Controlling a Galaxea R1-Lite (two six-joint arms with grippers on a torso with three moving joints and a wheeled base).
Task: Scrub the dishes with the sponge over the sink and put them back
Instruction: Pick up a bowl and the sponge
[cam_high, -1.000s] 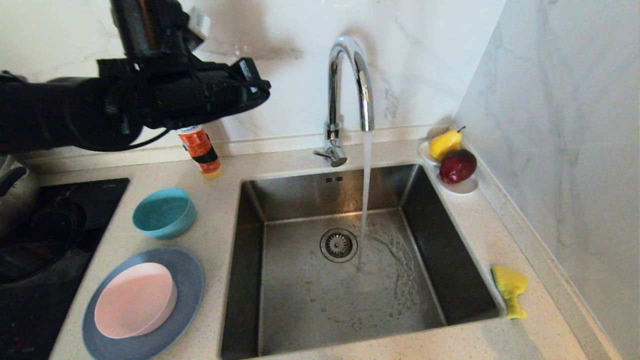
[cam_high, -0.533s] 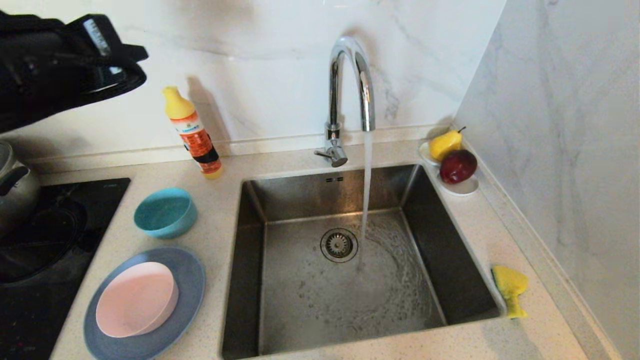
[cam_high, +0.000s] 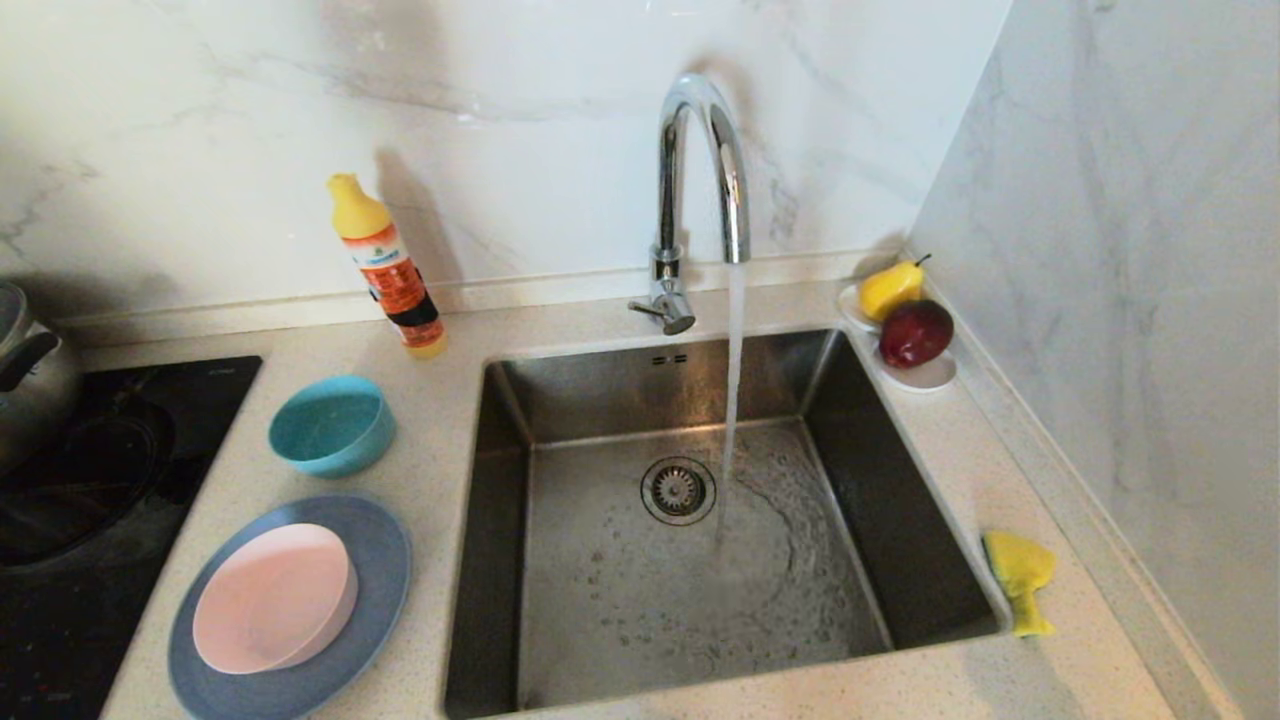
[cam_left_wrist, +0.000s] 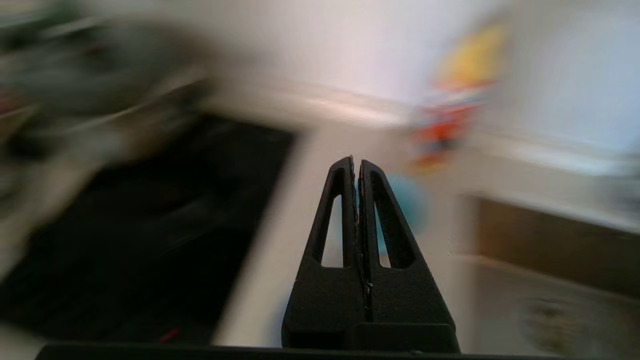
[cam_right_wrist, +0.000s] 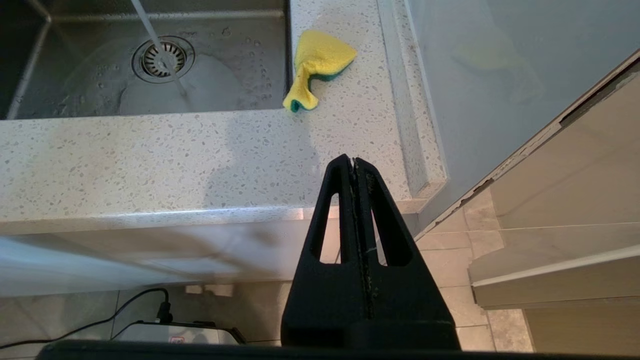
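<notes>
On the counter left of the sink (cam_high: 500, 520) lies the grey-blue plate (cam_high: 380, 560) with the pink bowl (cam_high: 272, 598) on it; the teal bowl (cam_high: 330, 424) stands behind them. The yellow sponge (cam_high: 1020, 580) lies crumpled on the counter at the sink's right rim, also seen in the right wrist view (cam_right_wrist: 317, 62). Neither arm shows in the head view. My left gripper (cam_left_wrist: 357, 162) is shut and empty, drawn back in front of the counter, pointing towards the strip between hob and sink. My right gripper (cam_right_wrist: 353, 161) is shut and empty, parked in front of the counter's front edge, above the countertop's height.
Water runs from the chrome tap (cam_high: 700, 180) into the sink near the drain (cam_high: 678, 490). An orange detergent bottle (cam_high: 385, 265) stands at the back wall. A white dish with pear and apple (cam_high: 905, 320) sits at the back right. A black hob (cam_high: 90, 480) lies at left.
The left arm has pulled back from the tap area to the left and left the head view. The water keeps running. The dishes and sponge have not moved.
</notes>
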